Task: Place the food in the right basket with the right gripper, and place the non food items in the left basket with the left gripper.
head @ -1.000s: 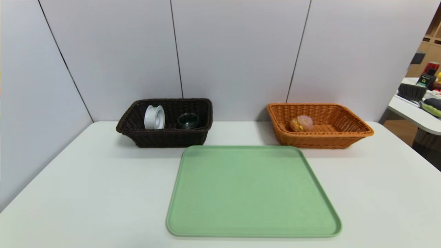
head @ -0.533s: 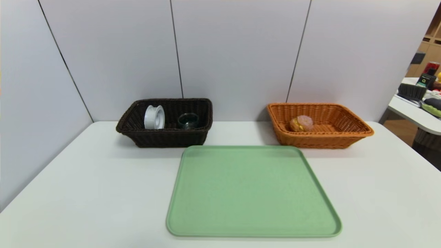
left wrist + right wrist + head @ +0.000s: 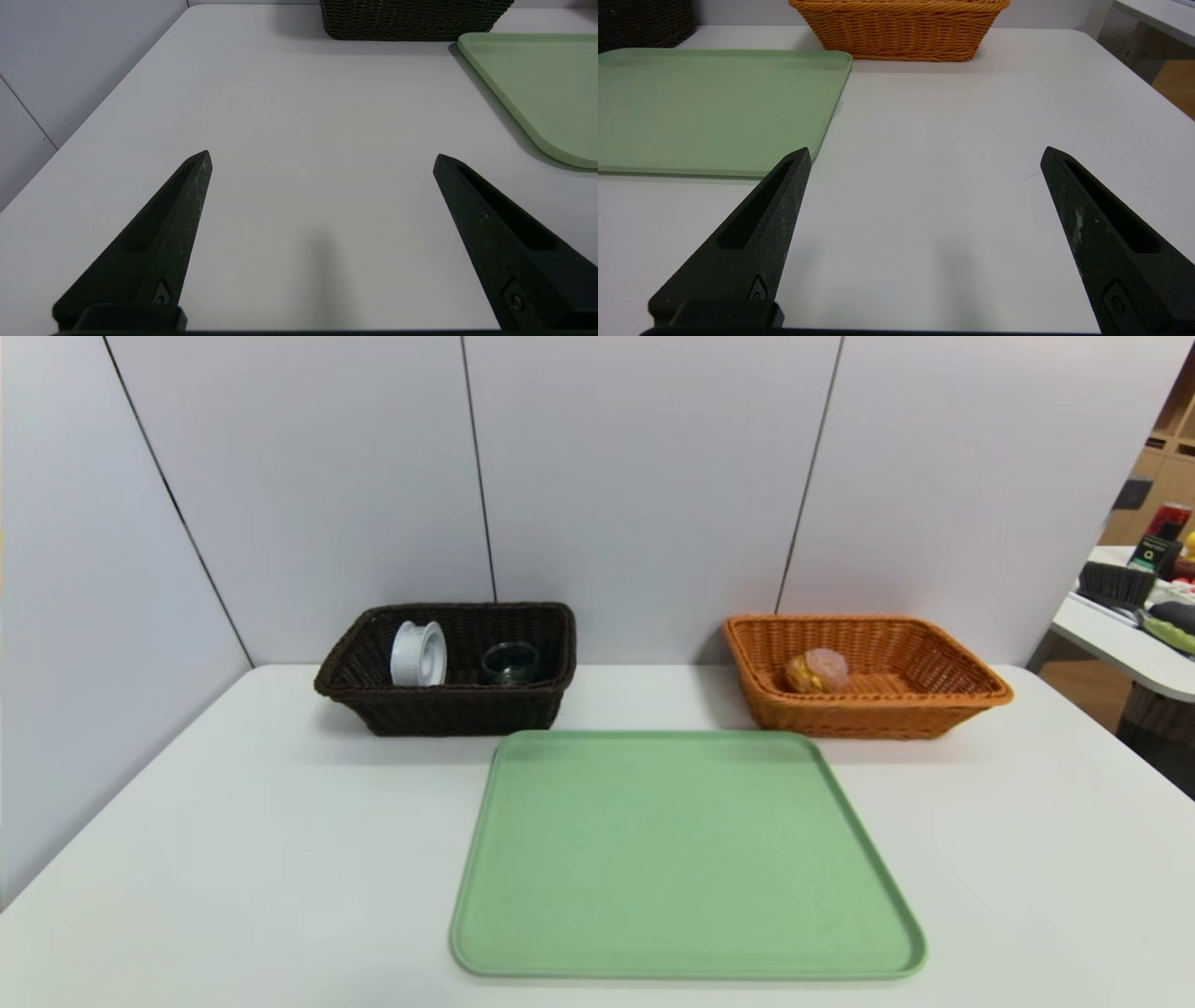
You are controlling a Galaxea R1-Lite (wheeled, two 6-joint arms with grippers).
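Observation:
A pinkish-brown bun [image 3: 817, 671], the food, lies inside the orange right basket [image 3: 943, 705] at the back right. In the dark brown left basket [image 3: 439, 714] a white ring-shaped roll [image 3: 418, 654] stands on edge beside a small dark glass dish [image 3: 510, 664]. Neither arm shows in the head view. My left gripper [image 3: 322, 156] hangs open over bare table, left of the tray, with the dark basket [image 3: 411, 21] far ahead. My right gripper [image 3: 926, 151] is open too, over bare table right of the tray, facing the orange basket [image 3: 901, 32].
A bare green tray [image 3: 686, 859] lies in the middle of the white table [image 3: 233, 859], in front of both baskets. Grey panel walls close off the back and left. A second table with clutter [image 3: 1144, 616] stands off to the right.

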